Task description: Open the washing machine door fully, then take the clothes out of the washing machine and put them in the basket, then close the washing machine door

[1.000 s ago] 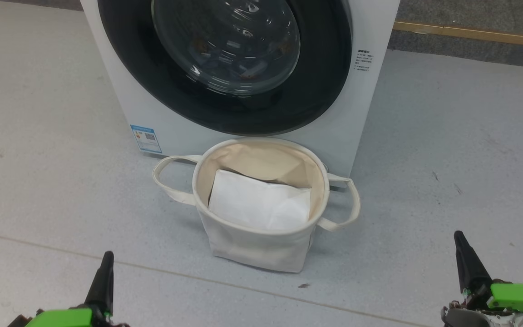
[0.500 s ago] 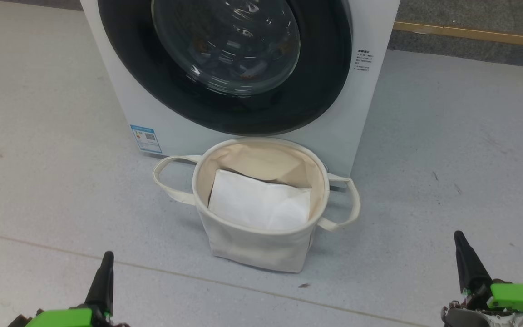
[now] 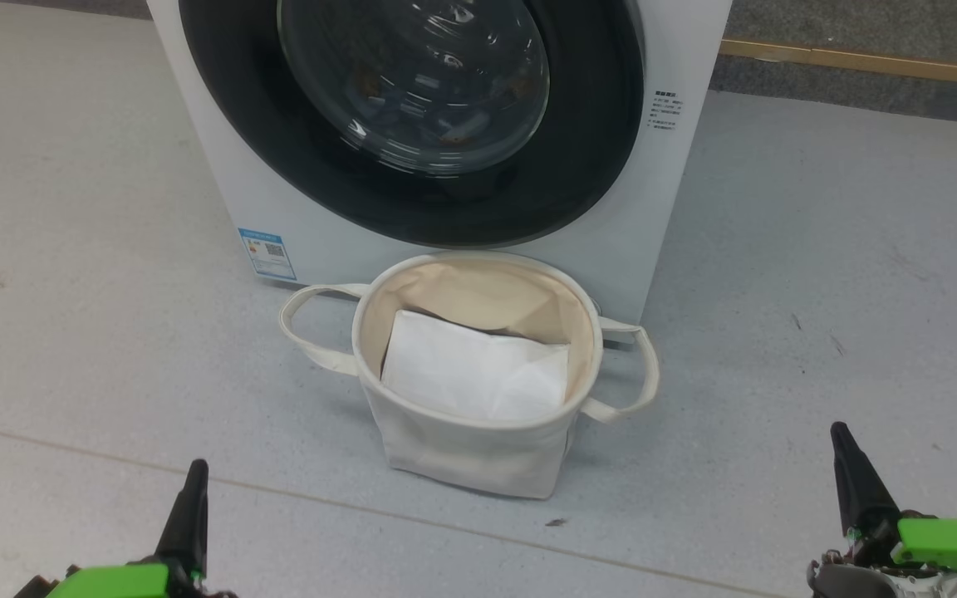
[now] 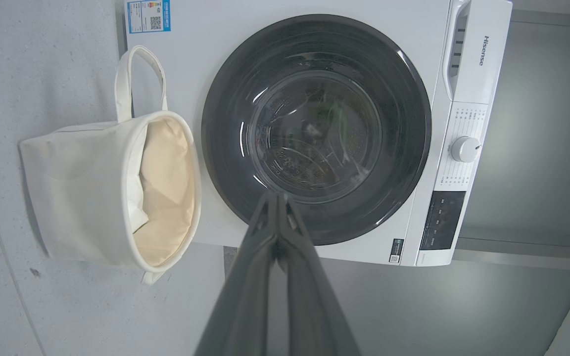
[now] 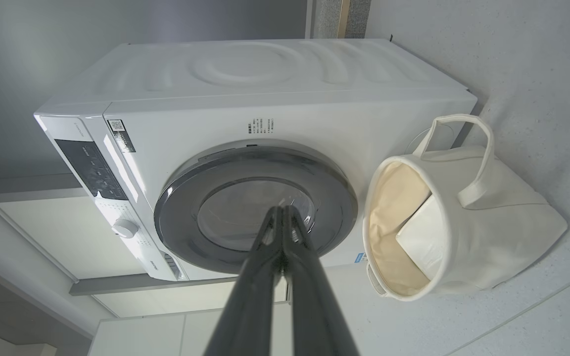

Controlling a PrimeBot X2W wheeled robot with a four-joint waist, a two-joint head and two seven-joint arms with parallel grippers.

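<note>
The white boxy front-loading washing machine [image 4: 191,54] is found with its large round black-rimmed glass door [image 3: 412,83] shut. "Hisense" [image 4: 483,49] is read on its upper panel. A blue-white label [image 3: 267,253] bearing a QR code is fixed at 8 o'clock of the door. The small print [image 3: 665,112] at 3 o'clock is illegible. Orange-brown flecks [image 3: 453,137] are glimpsed behind the glass. The round off-white canvas basket [image 3: 462,457], holding a folded white sheet [image 3: 474,370], is set at 6 o'clock, just beside the machine. The left gripper [image 3: 194,477] and right gripper [image 3: 840,440] are pressed closed and empty, at 8 and 4 o'clock of the basket.

3 cams share washing machine [image 3: 682,208], basket [image 3: 478,453].
</note>
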